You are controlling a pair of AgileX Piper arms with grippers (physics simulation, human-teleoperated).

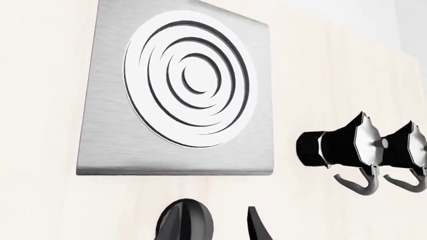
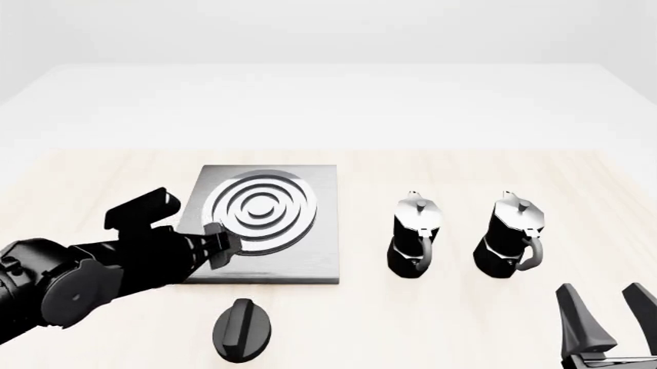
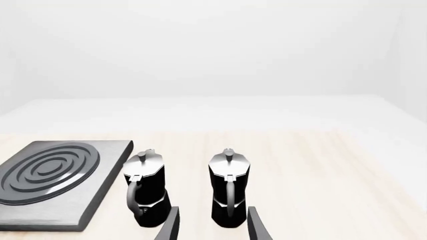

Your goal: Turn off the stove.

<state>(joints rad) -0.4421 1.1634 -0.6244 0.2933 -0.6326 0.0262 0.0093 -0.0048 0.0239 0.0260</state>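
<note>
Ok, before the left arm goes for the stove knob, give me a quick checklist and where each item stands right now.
1. Knob free of clutter: ok, it sits alone on the table in front of the stove plate.
2. Left gripper lined up over the knob: not ok, it hangs over the plate's front left part, behind the knob.
3. Left gripper open: cannot tell, its fingers barely show.
4. Moka pots out of the way: ok, both stand upright to the right of the plate.
5. Right gripper clear: ok, open at the near right, away from the knob.
</note>
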